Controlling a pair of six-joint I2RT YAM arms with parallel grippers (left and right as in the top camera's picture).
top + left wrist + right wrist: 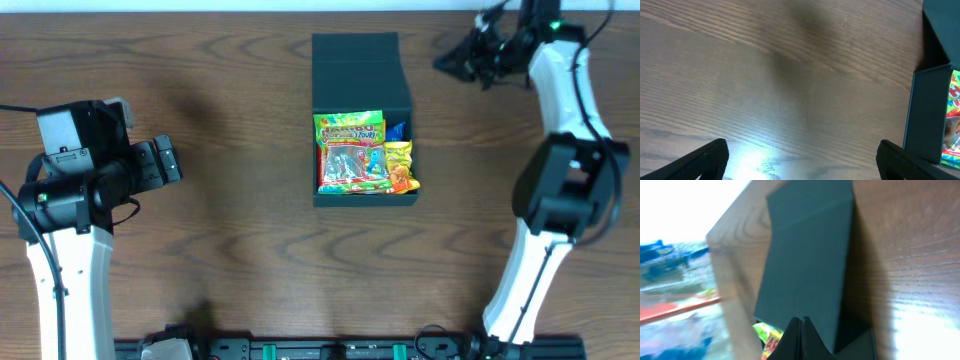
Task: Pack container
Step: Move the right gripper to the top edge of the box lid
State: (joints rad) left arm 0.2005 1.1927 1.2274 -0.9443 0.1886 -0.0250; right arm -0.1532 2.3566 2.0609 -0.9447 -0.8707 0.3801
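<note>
Found right gripper (801,324) fully closed, fingers pressed tip to tip, gripping nothing. Found left gripper (802,160) spread wide and empty, only bare table (765,75) between the fingers.

Seen from right wrist: closed tips aimed at the open lid flap of the container (810,255); contact with flap not discernible.

Seen from overhead: right gripper near far table edge, to the right of the flap and apart from it. Left gripper well to the left of the container, pointing toward it.

Located container mid-table, toward far edge, lid open, flap on the far side.

Noted inside: large colourful gummy packet (350,152) lying flat on the left, yellow packet (400,167) just beside it on the right, something blue (398,130) behind the yellow one, too small to identify.

Caught container's wall and a packet edge at right margin of left wrist view.
</note>
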